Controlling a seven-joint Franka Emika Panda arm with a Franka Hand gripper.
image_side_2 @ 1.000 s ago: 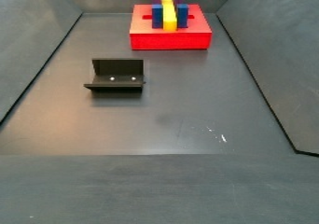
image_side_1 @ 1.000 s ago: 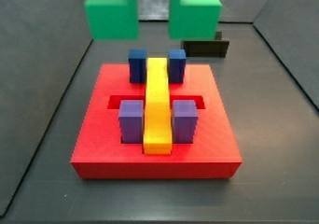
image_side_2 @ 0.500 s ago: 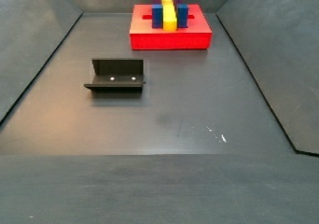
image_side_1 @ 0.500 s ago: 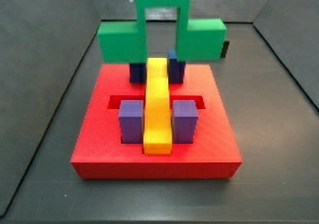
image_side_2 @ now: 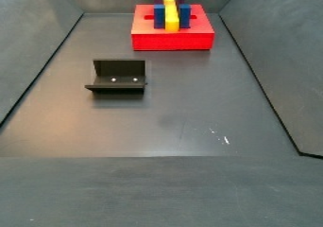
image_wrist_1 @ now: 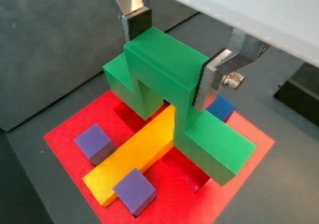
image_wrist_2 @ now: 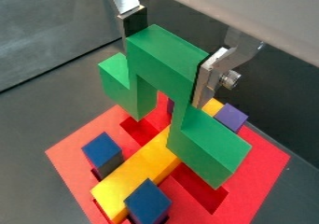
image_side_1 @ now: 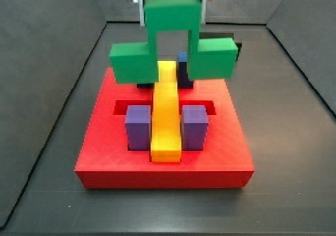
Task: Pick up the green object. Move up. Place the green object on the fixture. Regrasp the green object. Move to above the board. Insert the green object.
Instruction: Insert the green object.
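Observation:
My gripper (image_wrist_1: 174, 55) is shut on the green object (image_wrist_1: 169, 88), with its silver fingers clamping the raised middle block from both sides; both wrist views show this. In a side view the gripper (image_side_1: 174, 2) holds the green object (image_side_1: 171, 45) upright over the middle of the red board (image_side_1: 164, 166). Its two cube ends hang on either side of the yellow bar (image_side_1: 165, 107). I cannot tell whether they touch the board. The fixture (image_side_2: 117, 77) stands empty on the floor, well away from the board (image_side_2: 173, 40).
Two purple blocks (image_side_1: 138, 127) flank the yellow bar at the board's near end. Blue blocks (image_wrist_2: 106, 153) sit beside the bar at the far end. Dark sloping walls enclose the floor on all sides.
The gripper has come down with the green object, almost straight, to above the middle of the yellow bar.

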